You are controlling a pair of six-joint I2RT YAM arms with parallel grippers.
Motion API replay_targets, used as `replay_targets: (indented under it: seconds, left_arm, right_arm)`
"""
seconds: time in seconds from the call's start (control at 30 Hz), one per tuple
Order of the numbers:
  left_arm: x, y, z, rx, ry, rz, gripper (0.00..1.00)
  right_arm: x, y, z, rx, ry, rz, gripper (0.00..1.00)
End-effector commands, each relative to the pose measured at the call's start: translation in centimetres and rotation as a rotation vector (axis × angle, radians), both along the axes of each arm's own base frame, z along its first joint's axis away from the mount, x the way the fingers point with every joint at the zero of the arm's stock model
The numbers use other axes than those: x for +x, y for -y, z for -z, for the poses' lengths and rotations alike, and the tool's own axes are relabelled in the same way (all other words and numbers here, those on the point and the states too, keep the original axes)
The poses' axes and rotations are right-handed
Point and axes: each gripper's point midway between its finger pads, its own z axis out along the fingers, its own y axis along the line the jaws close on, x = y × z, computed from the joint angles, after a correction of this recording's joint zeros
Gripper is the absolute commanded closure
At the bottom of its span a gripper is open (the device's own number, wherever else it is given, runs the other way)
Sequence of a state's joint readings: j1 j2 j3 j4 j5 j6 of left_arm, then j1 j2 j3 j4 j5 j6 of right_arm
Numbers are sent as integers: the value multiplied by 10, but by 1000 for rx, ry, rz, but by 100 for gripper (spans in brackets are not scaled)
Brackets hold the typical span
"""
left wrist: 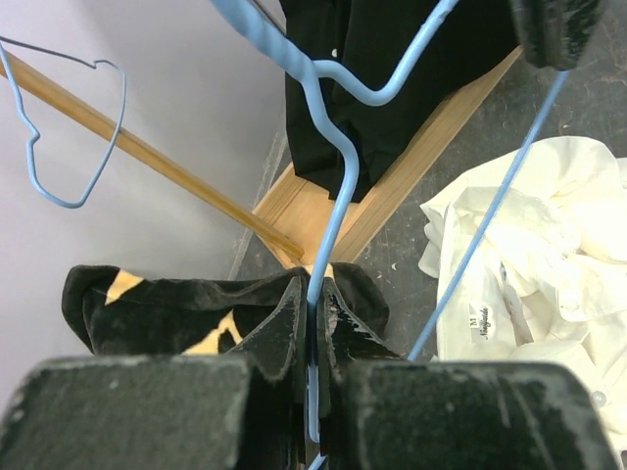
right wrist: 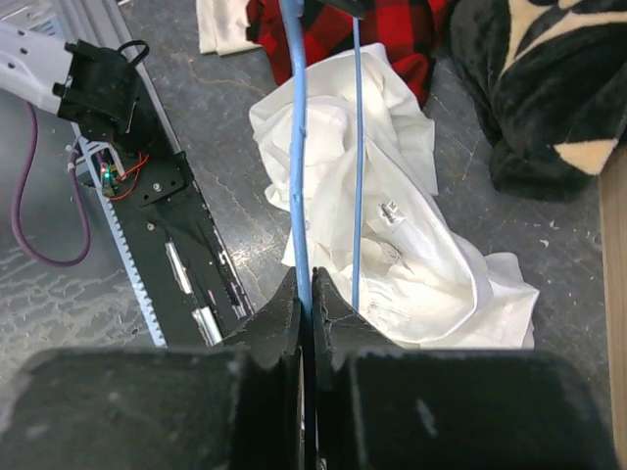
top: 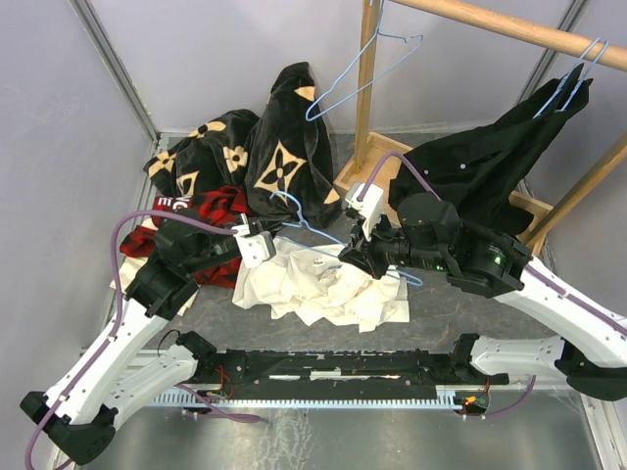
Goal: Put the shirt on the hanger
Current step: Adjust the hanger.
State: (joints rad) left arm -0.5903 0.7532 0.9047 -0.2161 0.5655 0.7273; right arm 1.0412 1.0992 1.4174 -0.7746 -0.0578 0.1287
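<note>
The white shirt (top: 328, 286) lies crumpled on the table between the two arms. It also shows in the left wrist view (left wrist: 549, 245) and the right wrist view (right wrist: 411, 225). The light-blue wire hanger (top: 315, 235) is held well above the shirt by both grippers. My left gripper (top: 266, 240) is shut on the wire near the hook, jaws pinching it (left wrist: 313, 294). My right gripper (top: 355, 257) is shut on the wire at the other end (right wrist: 306, 284). The hanger's wire runs forward over the shirt (right wrist: 297, 147). No part of the shirt is on the hanger.
A black garment with tan flowers (top: 265, 147) and a red plaid shirt (top: 211, 211) lie behind left. A wooden rack (top: 367, 98) carries an empty blue hanger (top: 362, 73) and a black shirt (top: 490, 157) on another. A black rail (top: 333, 367) lies in front.
</note>
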Motion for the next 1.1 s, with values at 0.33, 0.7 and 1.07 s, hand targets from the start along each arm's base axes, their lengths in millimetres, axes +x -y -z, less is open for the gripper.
replay_targets:
  seconds: [0.33, 0.7, 1.07]
  left_arm:
    - [-4, -11, -24, -225, -125, -94, 42]
    - [-27, -7, -11, -187, -91, 14, 43]
    - [-24, 2, -3, -144, -116, 52, 63]
  right_arm:
    - [5, 29, -9, 109, 56, 136, 100]
    - [-41, 22, -12, 210, -71, -45, 100]
    - [-57, 4, -35, 309, -93, -166, 100]
